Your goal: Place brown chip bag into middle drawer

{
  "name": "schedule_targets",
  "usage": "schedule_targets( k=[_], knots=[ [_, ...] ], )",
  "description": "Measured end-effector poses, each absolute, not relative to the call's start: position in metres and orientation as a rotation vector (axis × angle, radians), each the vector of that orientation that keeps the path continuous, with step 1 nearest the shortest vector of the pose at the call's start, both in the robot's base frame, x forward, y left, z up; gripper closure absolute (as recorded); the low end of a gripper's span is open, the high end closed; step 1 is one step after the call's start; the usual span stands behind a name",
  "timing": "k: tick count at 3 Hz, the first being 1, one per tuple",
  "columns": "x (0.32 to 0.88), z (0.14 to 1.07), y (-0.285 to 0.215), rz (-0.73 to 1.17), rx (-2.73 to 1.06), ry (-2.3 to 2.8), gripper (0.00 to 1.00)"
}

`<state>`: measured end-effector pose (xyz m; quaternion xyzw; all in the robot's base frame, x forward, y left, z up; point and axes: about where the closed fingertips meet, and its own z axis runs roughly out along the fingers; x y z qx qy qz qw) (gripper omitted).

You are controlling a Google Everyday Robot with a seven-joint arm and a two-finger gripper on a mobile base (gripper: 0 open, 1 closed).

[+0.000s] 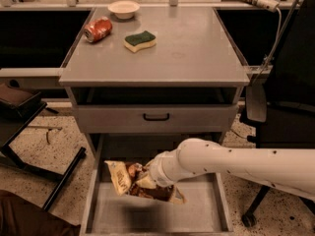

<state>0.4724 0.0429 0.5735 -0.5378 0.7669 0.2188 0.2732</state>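
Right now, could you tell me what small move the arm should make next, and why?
Probably lower the gripper a little: it holds the chip bag over the open drawer, but the shadow on the floor suggests the bag hangs above it.
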Motion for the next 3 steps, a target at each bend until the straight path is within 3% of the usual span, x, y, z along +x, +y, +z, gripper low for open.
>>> schedule_targets(
  k=[2,3],
  knots=[
    [0.546,0.506,0.072,0.732,-1.271,2.031,1.00],
    [0.551,0.461,0.072,0.806,-1.232,2.065,1.00]
  ],
)
